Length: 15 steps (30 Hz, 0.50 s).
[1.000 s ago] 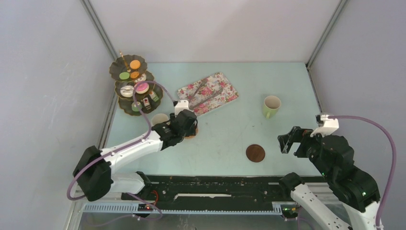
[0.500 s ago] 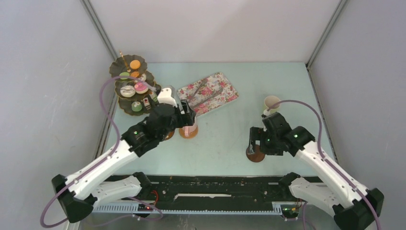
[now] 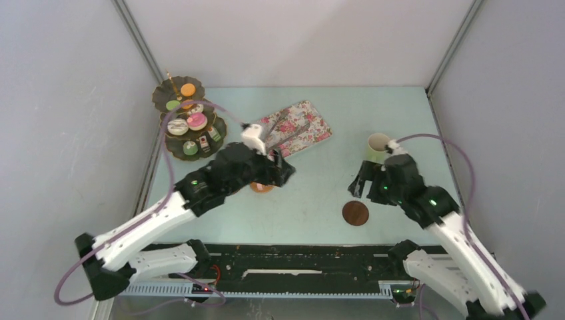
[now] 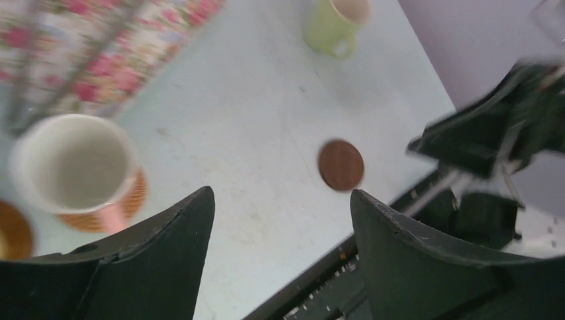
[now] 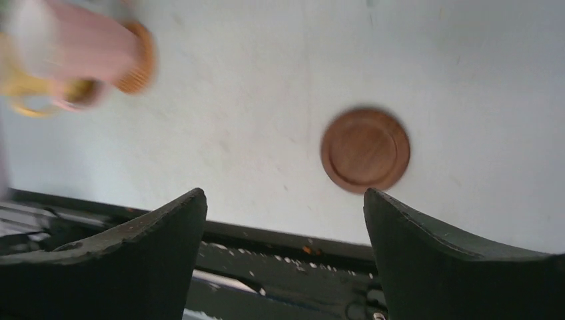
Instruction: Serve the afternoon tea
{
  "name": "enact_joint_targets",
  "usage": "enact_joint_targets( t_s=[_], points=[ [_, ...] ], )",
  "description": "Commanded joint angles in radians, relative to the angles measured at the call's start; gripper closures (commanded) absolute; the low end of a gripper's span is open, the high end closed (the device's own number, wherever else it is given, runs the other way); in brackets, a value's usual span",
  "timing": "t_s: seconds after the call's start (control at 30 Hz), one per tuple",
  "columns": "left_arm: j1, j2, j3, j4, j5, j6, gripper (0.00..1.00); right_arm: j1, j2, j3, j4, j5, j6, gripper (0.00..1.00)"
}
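Observation:
The dark three-tier stand (image 3: 188, 124) with small cakes and macarons is at the far left. A pink mug (image 4: 70, 163) stands on a brown coaster (image 4: 132, 197); in the top view my left arm covers the mug and only that coaster (image 3: 261, 188) shows. My left gripper (image 3: 285, 175) hangs open and empty just right of it. A bare coaster (image 3: 355, 213) lies at the front middle. The green mug (image 3: 377, 147) stands on the table behind my right gripper (image 3: 362, 185), which is open and empty. A yellow mug (image 5: 20, 90) blurs beside the pink one.
The flowered tray (image 3: 291, 128) with metal tongs lies at the back middle, just beyond my left wrist. Grey walls close in both sides. The black base rail (image 3: 300, 257) runs along the near edge.
My left gripper has opened off the pink mug, left it on its coaster and swung right. My right gripper has moved in from the right and come down lower over the table.

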Motion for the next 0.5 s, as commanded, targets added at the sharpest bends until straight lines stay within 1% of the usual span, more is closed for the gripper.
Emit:
enact_joint_targets(
  t_s=[0.0,0.07,0.13,0.27,0.33,0.4,0.47],
  points=[
    [-0.129,0.174,0.010,0.142,0.204,0.062,0.20,-0.020,-0.271,0.128,0.047,0.110,-0.046,0.08],
    [-0.192,0.298,0.044,0.183,0.253,0.085,0.20,-0.023,-0.370,0.172,0.035,0.156,-0.072,0.06],
    [-0.252,0.445,0.123,0.178,0.262,0.119,0.20,-0.023,-0.427,0.227,-0.018,0.209,-0.077,0.05],
    [-0.363,0.770,0.406,0.045,0.201,0.199,0.21,-0.023,-0.479,0.343,-0.163,0.278,-0.067,0.06],
    [-0.407,0.897,0.536,0.009,0.187,0.240,0.29,-0.023,-0.512,0.376,-0.222,0.311,-0.057,0.07],
    [-0.436,0.990,0.623,0.012,0.184,0.252,0.34,-0.021,-0.552,0.399,-0.269,0.345,-0.043,0.07],
    [-0.442,1.068,0.688,0.020,0.196,0.246,0.39,-0.020,-0.588,0.422,-0.299,0.360,-0.038,0.07]
  ],
)
